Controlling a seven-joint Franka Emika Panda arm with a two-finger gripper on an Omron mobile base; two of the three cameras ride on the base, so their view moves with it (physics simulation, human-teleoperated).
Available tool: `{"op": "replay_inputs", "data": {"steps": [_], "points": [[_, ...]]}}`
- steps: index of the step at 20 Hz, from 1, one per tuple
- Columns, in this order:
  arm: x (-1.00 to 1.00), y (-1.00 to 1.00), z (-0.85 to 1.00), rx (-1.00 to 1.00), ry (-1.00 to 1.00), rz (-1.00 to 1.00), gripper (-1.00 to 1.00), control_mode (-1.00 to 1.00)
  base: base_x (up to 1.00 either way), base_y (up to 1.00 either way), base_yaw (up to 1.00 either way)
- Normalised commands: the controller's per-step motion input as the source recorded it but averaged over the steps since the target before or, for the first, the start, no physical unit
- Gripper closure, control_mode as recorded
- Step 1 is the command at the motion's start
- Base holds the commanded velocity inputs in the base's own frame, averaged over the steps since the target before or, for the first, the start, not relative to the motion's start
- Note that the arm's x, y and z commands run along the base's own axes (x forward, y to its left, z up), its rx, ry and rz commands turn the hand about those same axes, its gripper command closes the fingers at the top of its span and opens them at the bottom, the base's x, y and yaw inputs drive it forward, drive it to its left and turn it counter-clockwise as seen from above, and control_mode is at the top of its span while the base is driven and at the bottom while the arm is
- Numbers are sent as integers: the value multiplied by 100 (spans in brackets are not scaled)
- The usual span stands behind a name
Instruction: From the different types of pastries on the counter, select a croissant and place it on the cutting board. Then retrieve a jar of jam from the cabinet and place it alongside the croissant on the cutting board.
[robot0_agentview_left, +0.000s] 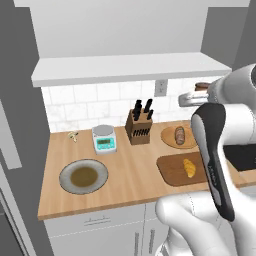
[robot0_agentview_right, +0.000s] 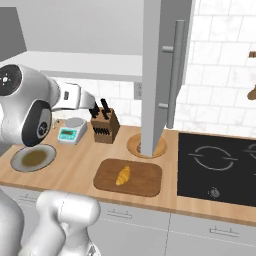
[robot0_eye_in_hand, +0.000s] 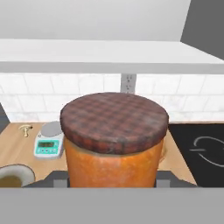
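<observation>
My gripper (robot0_eye_in_hand: 112, 180) is shut on the jar of jam (robot0_eye_in_hand: 114, 140), an orange-brown jar with a dark checked lid, held close to the hand camera. From the left base, the gripper (robot0_agentview_left: 192, 100) hangs above the right part of the counter (robot0_agentview_left: 125, 185), with the jar's lid (robot0_agentview_left: 202, 86) just showing. Below it, the golden croissant (robot0_agentview_left: 189, 168) (robot0_agentview_right: 123, 175) lies on the dark cutting board (robot0_agentview_left: 170, 174) (robot0_agentview_right: 145, 184). The brown bun (robot0_agentview_left: 179, 135) rests on a round light-wood plate (robot0_agentview_left: 167, 137). The white cabinet shelf (robot0_agentview_left: 130, 67) spans the wall above.
An open cabinet door (robot0_agentview_right: 162, 75) hangs over the light-wood plate. A knife block (robot0_agentview_left: 138, 127), a small scale (robot0_agentview_left: 104, 138) and a grey-olive plate (robot0_agentview_left: 83, 176) stand to the left. A black cooktop (robot0_agentview_right: 215, 165) lies to the right of the board.
</observation>
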Motion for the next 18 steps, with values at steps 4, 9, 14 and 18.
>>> {"op": "replay_inputs", "data": {"steps": [4, 9, 14, 18], "points": [[-61, -4, -77, 0, 8, 0, 100, -100, 0, 0, 0], [-19, -2, -96, -1, 8, -1, 100, -100, 0, 0, 0], [1, 0, -72, 0, 12, -10, 100, -100, 0, 0, 0], [8, 0, -53, 3, 18, -18, 100, -100, 0, 0, 0]]}}
